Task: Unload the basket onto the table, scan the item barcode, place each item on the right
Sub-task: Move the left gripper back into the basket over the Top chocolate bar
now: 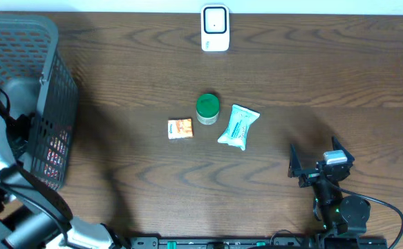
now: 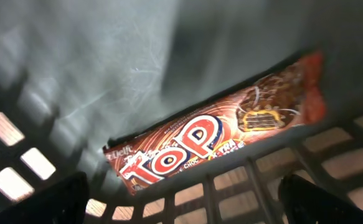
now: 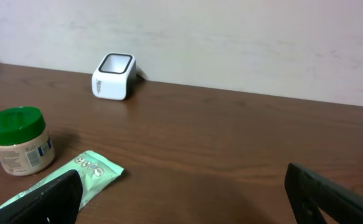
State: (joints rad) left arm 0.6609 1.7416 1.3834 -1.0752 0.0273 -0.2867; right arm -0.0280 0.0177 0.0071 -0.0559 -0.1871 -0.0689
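Your item is the Top biscuit pack. It lies flat and slantwise on the floor of the grey basket at the left of the table, with one long edge against the lattice wall. I judge it light, with a glossy wrapper that will likely slip and crumple (the biscuits inside may snap), so take it gently across its narrow width near the middle. Your left gripper hangs over it inside the basket, jaws spread wide, holding nothing. The basket wall stands between the pack and the scanner at the far edge, centre, so plan to lift clear of it. Mid-table lie an orange packet, a green-lidded jar and a mint pouch. The right gripper, near right, is likewise wide apart and empty.
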